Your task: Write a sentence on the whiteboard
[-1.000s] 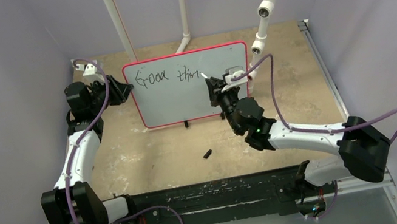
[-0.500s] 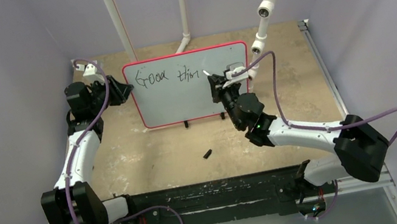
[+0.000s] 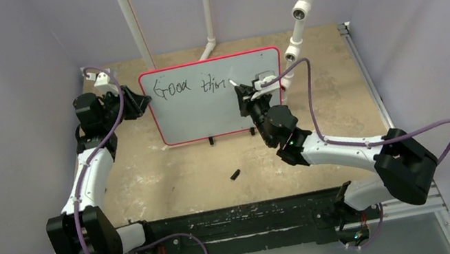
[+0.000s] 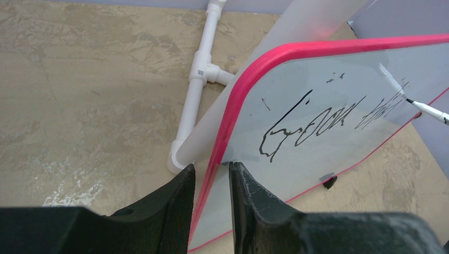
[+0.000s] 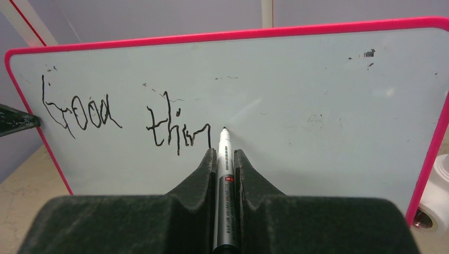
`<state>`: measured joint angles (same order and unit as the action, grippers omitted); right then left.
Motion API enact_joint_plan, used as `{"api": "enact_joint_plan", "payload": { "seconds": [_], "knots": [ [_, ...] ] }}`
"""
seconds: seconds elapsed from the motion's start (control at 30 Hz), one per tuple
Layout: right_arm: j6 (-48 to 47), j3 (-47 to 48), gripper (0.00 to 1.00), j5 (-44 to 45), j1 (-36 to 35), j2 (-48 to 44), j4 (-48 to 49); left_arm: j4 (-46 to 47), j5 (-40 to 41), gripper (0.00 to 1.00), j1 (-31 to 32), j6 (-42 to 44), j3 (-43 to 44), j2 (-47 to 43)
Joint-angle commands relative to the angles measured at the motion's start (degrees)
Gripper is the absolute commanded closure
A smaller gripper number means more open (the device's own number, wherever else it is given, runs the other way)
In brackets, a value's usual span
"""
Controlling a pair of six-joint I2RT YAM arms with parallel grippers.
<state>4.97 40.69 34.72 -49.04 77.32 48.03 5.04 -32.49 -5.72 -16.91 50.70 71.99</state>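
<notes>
left gripper (image 4: 212,177) is straddling whiteboard (image 3: 206,113) rim, jaws part open | right gripper (image 5: 224,152) is squeezing marker (image 5: 222,140), tip on board | sentence (image 5: 177,138) is reading "Good thin" (kinda wobbly)

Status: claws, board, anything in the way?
Left claw part open around whiteboard left edge. Right claw shut on marker, tip at its face. Sentence reads "Good thin" only. Small black piece on table, not blocking.
</notes>
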Motion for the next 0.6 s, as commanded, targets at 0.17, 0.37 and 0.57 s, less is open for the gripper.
{"api": "enact_joint_plan", "payload": {
  "seconds": [0.17,0.37,0.57],
  "knots": [
    [-1.0,2.1,1.0,-0.7,0.3,0.7,2.6,1.2,0.4,0.71,0.0,1.0,-0.2,-1.1],
    [-0.5,1.9,1.0,-1.1,0.3,1.9,1.0,1.2,0.5,0.71,0.0,1.0,-0.1,-1.2],
    [0.6,1.1,1.0,-0.9,0.3,1.6,-0.3,1.2,0.5,0.71,0.1,1.0,-0.1,-1.2]
  ]
}}
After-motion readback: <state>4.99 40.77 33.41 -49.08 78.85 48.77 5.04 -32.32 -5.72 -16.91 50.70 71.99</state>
